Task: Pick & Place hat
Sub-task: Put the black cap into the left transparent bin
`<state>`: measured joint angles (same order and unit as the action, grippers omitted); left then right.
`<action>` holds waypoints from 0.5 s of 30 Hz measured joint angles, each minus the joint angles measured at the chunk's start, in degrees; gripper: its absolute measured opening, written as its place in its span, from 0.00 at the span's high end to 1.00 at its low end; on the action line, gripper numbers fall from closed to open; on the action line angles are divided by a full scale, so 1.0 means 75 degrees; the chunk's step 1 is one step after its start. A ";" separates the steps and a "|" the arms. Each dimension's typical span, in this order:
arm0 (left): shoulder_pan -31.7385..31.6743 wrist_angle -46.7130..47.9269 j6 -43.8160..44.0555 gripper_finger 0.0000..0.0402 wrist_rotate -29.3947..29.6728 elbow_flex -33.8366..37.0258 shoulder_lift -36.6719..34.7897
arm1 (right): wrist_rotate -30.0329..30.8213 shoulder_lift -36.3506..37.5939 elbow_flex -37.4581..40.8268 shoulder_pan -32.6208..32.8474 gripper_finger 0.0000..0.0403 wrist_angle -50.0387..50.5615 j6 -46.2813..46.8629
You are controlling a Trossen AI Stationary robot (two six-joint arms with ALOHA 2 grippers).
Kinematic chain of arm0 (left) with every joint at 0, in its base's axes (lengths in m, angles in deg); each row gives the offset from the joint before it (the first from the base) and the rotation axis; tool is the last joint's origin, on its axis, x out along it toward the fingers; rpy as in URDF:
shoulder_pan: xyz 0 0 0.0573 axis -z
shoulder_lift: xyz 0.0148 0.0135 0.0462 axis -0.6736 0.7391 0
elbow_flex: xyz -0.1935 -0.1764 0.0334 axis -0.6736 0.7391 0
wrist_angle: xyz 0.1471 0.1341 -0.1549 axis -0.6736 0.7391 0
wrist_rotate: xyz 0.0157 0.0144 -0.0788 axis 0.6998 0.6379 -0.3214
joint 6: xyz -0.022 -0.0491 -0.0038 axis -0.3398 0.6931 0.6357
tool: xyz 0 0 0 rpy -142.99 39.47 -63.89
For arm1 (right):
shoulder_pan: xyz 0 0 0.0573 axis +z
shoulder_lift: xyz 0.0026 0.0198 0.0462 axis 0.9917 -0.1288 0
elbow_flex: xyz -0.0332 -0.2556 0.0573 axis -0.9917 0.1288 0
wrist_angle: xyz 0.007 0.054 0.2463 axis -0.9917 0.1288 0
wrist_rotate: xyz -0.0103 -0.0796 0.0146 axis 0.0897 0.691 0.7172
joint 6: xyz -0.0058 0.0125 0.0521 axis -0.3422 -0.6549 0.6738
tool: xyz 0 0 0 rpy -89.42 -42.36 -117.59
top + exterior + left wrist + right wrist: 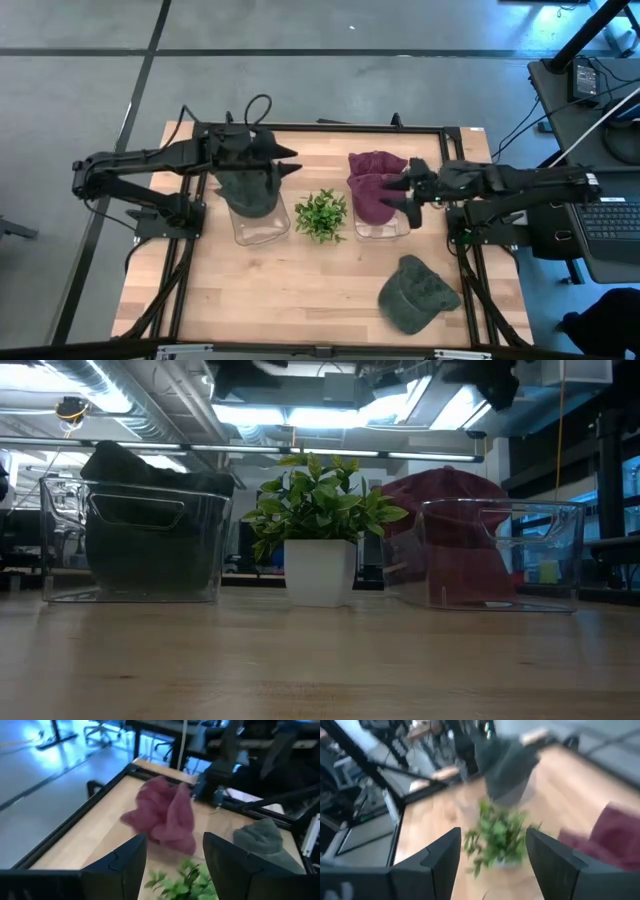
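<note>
Colour key: dark green hat (246, 187) in a clear bin (262, 226); maroon hats (376, 184) in a second clear bin (384, 229); grey-green hat (415, 292) on the pale wood-grain table (280, 290); green plant (321, 213), white pot (320, 571); black pincers.

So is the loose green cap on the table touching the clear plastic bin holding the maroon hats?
Apart. The high view shows bare wood between the green cap and the clear bin.
</note>
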<state>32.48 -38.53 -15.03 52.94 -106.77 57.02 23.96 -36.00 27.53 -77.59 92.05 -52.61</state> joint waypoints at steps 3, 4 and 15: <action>0.0225 -0.0258 -0.0200 0.53 -0.0010 0.0000 0.0171 | -0.0477 -0.0207 0.0001 0.0024 0.45 0.0242 0.0365; 0.0278 -0.0310 -0.0210 0.52 -0.0009 0.0000 0.0228 | -0.0611 -0.0236 0.0001 0.0035 0.45 0.0340 0.0607; 0.0745 -0.0463 -0.0069 0.52 0.0040 0.0003 0.1146 | -0.1670 -0.0212 0.0002 0.1126 0.50 0.2108 0.3536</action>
<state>38.06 -42.00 -15.55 53.24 -106.75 65.61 11.44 -37.58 27.54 -69.14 107.86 -26.10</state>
